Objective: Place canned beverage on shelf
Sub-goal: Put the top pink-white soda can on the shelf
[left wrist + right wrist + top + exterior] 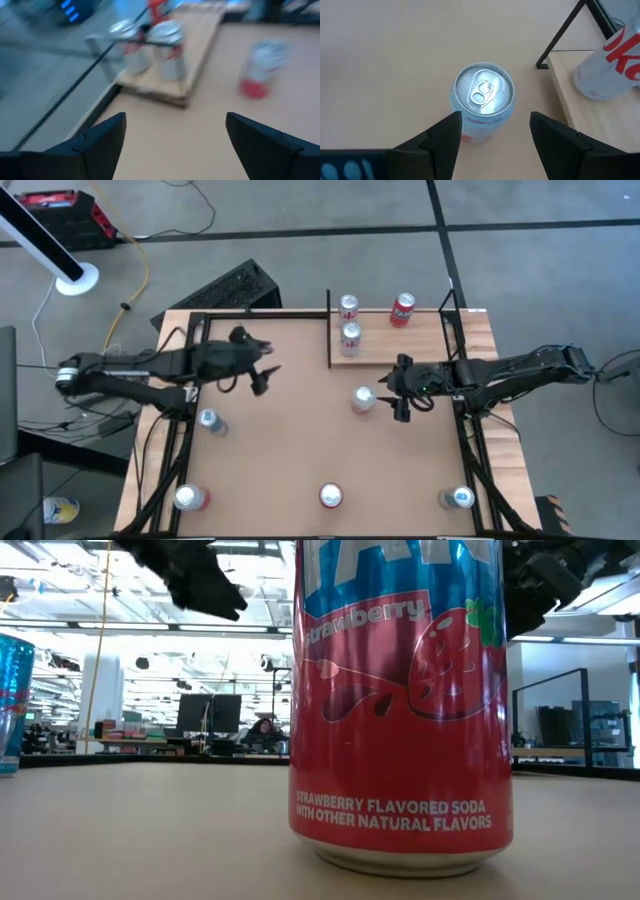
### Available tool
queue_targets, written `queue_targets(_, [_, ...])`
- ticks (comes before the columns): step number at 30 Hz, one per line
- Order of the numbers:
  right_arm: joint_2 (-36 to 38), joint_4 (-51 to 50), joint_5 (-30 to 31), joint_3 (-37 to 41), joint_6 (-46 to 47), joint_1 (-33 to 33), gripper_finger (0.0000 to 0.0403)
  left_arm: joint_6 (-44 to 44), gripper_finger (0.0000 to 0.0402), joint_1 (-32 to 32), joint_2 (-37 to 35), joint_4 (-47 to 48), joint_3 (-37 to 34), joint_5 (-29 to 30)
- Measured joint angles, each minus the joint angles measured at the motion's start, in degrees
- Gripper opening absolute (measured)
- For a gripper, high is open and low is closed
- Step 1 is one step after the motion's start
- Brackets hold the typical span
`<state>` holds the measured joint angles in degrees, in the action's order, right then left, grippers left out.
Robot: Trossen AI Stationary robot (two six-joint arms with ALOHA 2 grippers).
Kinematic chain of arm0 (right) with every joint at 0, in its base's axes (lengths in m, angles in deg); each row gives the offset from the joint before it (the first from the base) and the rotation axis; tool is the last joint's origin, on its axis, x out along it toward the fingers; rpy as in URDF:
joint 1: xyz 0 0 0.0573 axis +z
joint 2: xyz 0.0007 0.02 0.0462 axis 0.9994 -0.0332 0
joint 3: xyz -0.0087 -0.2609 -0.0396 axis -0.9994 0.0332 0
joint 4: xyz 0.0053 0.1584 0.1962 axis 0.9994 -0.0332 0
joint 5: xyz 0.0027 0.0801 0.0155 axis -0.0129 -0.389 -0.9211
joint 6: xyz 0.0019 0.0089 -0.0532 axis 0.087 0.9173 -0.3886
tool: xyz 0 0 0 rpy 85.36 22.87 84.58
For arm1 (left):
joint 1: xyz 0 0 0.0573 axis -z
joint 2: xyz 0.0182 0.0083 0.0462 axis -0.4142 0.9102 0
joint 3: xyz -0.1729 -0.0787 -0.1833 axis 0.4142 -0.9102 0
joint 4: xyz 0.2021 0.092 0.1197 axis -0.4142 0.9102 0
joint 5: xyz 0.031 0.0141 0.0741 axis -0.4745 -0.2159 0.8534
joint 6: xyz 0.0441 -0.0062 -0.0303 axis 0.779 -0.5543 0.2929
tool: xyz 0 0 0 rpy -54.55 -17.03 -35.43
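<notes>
The shelf [430,340], a pale wood plank with thin black posts, lies at the table's far side, right of the middle. Three cans stand on it: two silver [348,306] [350,337] and one red [402,310]. A silver can [363,399] [482,100] stands upright on the table just in front of the shelf. My right gripper [398,402] [495,125] hovers open beside it on its right, fingertips short of the can and not touching. My left gripper [262,377] [175,130] hangs open over the table's left half, pointing toward the shelf [200,50].
More cans stand upright on the table: one at the left [210,421] and three along the near edge [188,498] [330,496] [458,498]. The strawberry soda can [400,700] fills the low view. A black frame runs along the table's edges.
</notes>
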<state>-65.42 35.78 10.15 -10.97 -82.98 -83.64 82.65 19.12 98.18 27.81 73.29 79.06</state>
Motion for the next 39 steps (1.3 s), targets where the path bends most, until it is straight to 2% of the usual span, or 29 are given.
queue_targets(5, [-0.83, 2.19, 0.03, 0.02, 2.28, 0.67, 0.026, -0.26, 0.0328, 0.02, -5.23, -17.14, -12.32, -5.65])
queue_targets(9, [-1.6, 5.3, 2.0, 0.08, 2.46, 2.11, 0.026, -0.46, 0.0328, 0.02, -5.72, -21.65, -15.91, -6.12])
queue_targets(11, [-1.46, 7.8, 6.4, 0.42, 2.76, 3.61, 0.026, -0.75, 0.0328, 0.02, -5.43, -21.86, -16.02, -6.12])
queue_targets(14, [-0.18, 11.31, 17.24, 3.17, 3.29, 6.99, 0.026, -0.8, 0.0328, -0.02, -4.88, -22.16, -16.05, -6.51])
queue_targets(17, [1.77, 20.97, 26.26, 7.36, 3.46, 10.23, 0.026, -0.83, 0.0328, -0.02, -4.78, -21.99, -16.08, -6.49])
queue_targets(18, [2.28, 24.62, 27.22, 8.94, 3.52, 10.95, 0.026, -0.84, 0.0328, -0.02, -4.71, -22.24, -16.06, -6.49])
queue_targets(22, [2.18, 34.83, 27.07, 14.01, 3.5, 12.24, 0.026, -0.88, 0.0328, -0.02, -4.62, -22.22, -16.05, -6.49])
queue_targets(27, [2.08, 35.75, 27.06, 15.58, 6.7, 11.9, 0.026, -0.88, 0.0328, -0.02, -4.62, -24.27, -16.05, -6.49])
queue_targets(33, [2.08, 37.56, 26.93, 15.58, 5.12, 9.48, 0.026, -0.23, 0.0328, -0.02, -4.62, -26.05, -16.05, -6.47])
queue_targets(39, [2.05, 37.65, 20.28, 15.58, 3.88, 7.08, 0.0273, -0.09, 0.0328, -0.02, -4.6, -26.0, -16.05, -6.46])
